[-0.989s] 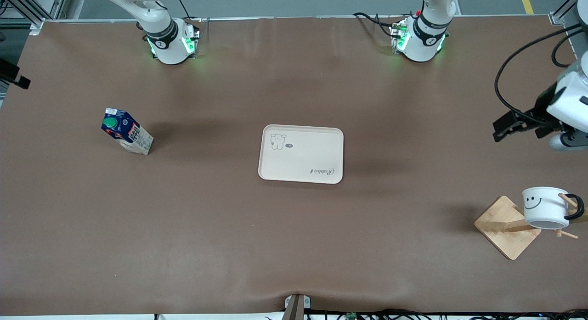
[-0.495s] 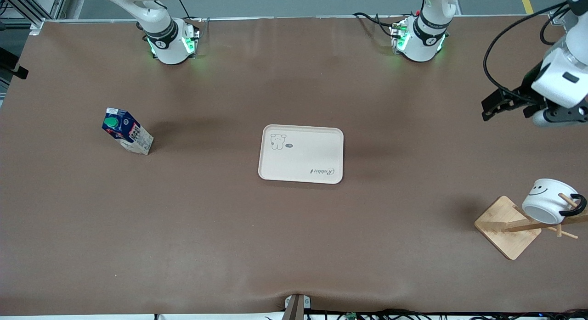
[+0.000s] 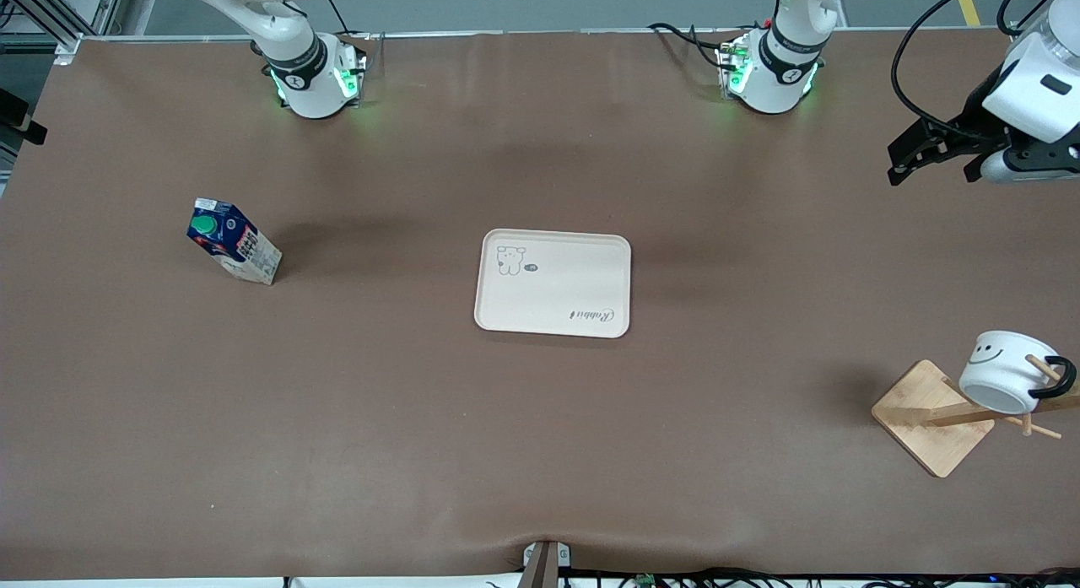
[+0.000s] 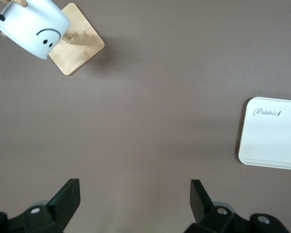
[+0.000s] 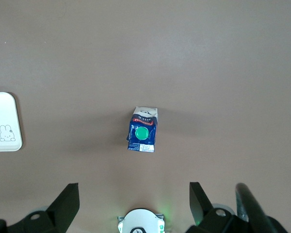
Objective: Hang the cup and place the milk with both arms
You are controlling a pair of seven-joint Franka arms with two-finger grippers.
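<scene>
Since a second ago my left gripper (image 3: 899,168) has pulled up and away from the cup (image 3: 1002,370), which has tipped over a bit and now hangs by its black handle on a peg of the wooden rack (image 3: 932,417) at the left arm's end of the table. Left jaws are spread wide with nothing in them, over bare table. My right gripper (image 5: 131,201) is high up over the milk (image 3: 233,240), jaws apart too, empty. Milk carton stands toward the right arm's end, well apart from the cream tray (image 3: 553,282) in the middle.
</scene>
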